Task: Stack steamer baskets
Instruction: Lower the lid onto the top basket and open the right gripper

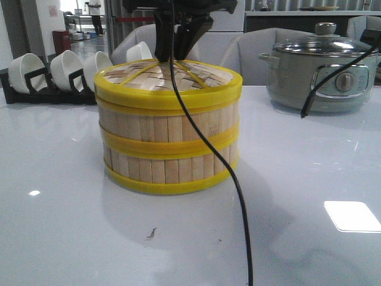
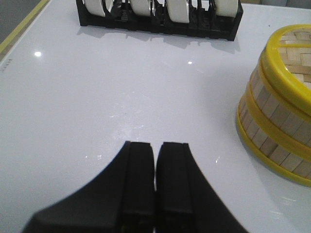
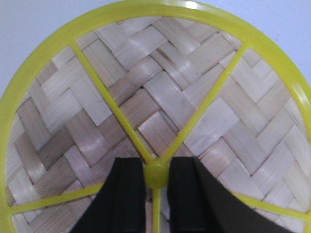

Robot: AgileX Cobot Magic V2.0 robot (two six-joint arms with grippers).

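Front view showing two round steamer baskets of pale bamboo slats and yellow bands already sitting stacked mid-table on the white tabletop, flat woven-bamboo lid with yellow rim on top. Right gripper pinching the lid's yellow knob — probably finishing. Left gripper hovering beside the stack, pressed together, holding nothing — apparently little remaining.
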